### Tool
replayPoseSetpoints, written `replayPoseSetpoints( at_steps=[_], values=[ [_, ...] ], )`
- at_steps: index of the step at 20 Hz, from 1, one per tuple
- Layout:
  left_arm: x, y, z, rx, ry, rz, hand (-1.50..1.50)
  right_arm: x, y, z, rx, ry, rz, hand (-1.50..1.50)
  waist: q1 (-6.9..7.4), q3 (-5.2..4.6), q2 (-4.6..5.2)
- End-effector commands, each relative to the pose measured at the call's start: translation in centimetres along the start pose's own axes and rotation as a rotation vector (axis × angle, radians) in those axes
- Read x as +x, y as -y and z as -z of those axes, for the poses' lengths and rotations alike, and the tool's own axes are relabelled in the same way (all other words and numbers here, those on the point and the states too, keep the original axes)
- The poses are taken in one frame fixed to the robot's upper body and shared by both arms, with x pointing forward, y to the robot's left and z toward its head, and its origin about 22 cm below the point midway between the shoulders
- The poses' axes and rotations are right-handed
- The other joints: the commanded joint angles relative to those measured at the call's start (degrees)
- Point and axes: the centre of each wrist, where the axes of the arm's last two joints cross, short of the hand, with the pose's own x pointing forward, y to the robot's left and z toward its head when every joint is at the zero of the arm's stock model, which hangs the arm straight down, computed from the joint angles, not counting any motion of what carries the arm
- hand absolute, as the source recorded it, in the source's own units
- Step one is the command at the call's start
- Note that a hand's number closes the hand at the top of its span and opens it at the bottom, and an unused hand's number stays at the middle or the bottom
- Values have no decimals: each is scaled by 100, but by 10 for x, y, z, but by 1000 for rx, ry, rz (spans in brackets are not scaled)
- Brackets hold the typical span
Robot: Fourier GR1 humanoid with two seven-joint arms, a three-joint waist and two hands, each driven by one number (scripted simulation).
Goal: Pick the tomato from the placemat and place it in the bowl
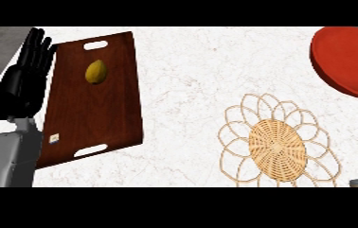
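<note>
A dark wooden tray point(91, 109) holds one yellowish fruit point(96, 72), the red bowl point(339, 57) is cut off at the right edge with its inside hidden, the tomato cannot be made out on the woven placemat point(278, 146) or elsewhere, and the left hand point(24, 80) rests at the left edge, fingers straight and released.

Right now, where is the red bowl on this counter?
In the head view the red bowl sits at the upper right, partly cut off by the picture's edge, beyond the woven placemat and far from the wooden tray.
</note>
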Motion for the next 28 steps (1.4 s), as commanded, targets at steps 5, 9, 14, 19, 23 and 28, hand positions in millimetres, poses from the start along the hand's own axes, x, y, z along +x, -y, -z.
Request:
replayPoseSetpoints(
  at_steps=[5,9,14,19,23,28],
  values=[
    [-3,2,-3,3,-3,-5,0,2,-20,12,1,55,328,-150,-4,9,15],
    [-5,-5,-2,12,-18,-7,0,-1,-25,12,-177,108,430,-150,-78,10,8],
    [-11,-5,-10,17,-4,2,0,-17,4,-15,-389,99,515,-150,-29,23,49],
    [-5,-7,-6,20,14,-4,0,-41,21,-50,-489,20,584,-150,-70,41,92],
    [-3,-1,-4,9,0,-20,0,-44,39,-66,-516,12,644,-150,-20,54,106],
    [-1,-4,-4,16,22,-15,0,-63,45,-96,-538,25,683,-150,-99,81,118]
  ],
)
